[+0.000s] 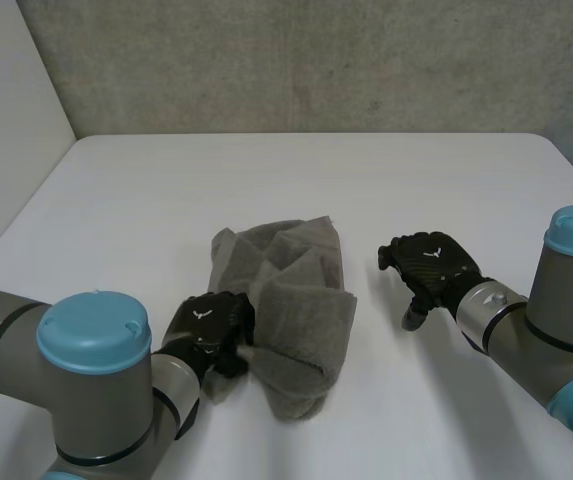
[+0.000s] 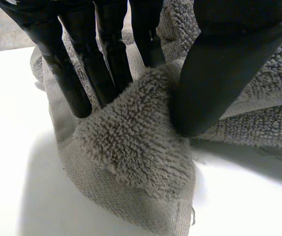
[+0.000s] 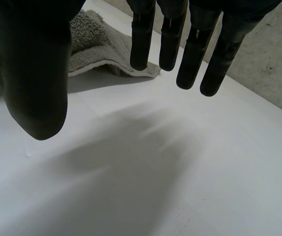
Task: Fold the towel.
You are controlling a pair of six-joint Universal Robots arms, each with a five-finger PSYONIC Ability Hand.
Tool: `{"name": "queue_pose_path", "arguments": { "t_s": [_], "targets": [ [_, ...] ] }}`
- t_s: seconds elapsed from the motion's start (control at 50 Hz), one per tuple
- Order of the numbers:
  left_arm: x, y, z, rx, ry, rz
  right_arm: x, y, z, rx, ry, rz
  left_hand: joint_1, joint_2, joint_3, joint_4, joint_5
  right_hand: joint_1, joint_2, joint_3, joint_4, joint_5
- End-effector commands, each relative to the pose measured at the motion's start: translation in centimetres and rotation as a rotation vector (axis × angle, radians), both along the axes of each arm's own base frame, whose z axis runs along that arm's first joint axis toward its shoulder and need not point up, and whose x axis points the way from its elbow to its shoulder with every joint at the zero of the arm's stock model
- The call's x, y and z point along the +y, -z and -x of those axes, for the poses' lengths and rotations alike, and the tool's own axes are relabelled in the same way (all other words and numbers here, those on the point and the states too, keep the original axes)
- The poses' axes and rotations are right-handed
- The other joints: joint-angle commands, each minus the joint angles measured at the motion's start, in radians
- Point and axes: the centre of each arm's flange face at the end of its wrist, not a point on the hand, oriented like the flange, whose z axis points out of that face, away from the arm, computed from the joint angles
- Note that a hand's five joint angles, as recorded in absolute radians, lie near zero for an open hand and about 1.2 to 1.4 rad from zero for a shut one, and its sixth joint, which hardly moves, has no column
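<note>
Left wrist view shows the left robot hand (image 2: 214, 69) closed on the towel (image 2: 136, 147): its fingers (image 2: 106, 54) press into one side of a raised fold of the grey terry cloth and the thumb presses into the other, so the fold is pinched between them. Below the pinch the cloth drops in a thick doubled flap to the white tabletop (image 2: 13, 147), and more of the towel lies bunched behind the thumb.

Head view places this hand at the towel's 8 o'clock edge, on the near side of the heap, its arm coming in from 7 o'clock. The towel sits a little nearer than the middle of the tabletop, crumpled and partly doubled over. A rounded roll of cloth lies at its 5 o'clock end and looser peaks stand toward 12 o'clock.

The right robot hand (image 1: 432, 268) is out at the towel's 3 o'clock, well apart from the cloth, with its arm entering from 4 o'clock. In the right wrist view its fingers (image 3: 190, 54) hang straight and slightly spread, the thumb stands wide from them, and it is empty over bare tabletop; a corner of the towel lies beyond the fingertips.

A grey concrete wall (image 1: 316, 60) rises behind the tabletop's 12 o'clock edge.
</note>
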Motion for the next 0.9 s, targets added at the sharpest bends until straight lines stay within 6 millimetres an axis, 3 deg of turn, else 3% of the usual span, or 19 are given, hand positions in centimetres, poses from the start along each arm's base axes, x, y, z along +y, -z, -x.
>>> {"name": "queue_pose_path", "arguments": {
  "t_s": [0.02,0.18,0.4,0.6,0.7,0.9],
  "targets": [
    [-0.1,0.0,0.0,-0.015,0.007,0.018,0.0,0.0,0.0,0.006,-0.003,0.004,0.183,0.181,0.182,0.180,0.187,-0.028,-0.036,-0.035,-0.030,0.007],
    [-0.2,-0.5,-0.1,-0.011,0.001,0.025,-0.2,0.0,-0.1,0.003,-0.003,0.018,0.200,0.199,0.200,0.198,0.204,-0.031,-0.039,-0.038,-0.033,0.004],
    [-0.4,-1.7,-0.1,0.011,-0.004,0.056,-0.2,0.1,-0.1,0.004,-0.002,0.017,0.446,0.445,0.446,0.444,0.450,-0.031,-0.039,-0.038,-0.033,0.004],
    [-1.6,-5.8,0.0,0.089,-0.024,0.164,-0.2,0.1,-0.1,0.004,-0.004,0.017,0.446,0.445,0.446,0.444,0.450,-0.031,-0.039,-0.038,-0.033,0.004],
    [-3.4,-8.5,-0.9,0.125,-0.078,0.225,-0.2,0.2,-0.1,0.005,-0.002,0.016,0.446,0.445,0.446,0.444,0.450,-0.031,-0.039,-0.038,-0.033,0.004],
    [-4.8,-10.2,-1.6,0.138,-0.116,0.248,-0.4,0.2,-0.1,0.004,-0.002,0.021,0.446,0.445,0.446,0.444,0.450,-0.031,-0.039,-0.038,-0.033,0.004]
  ]
}}
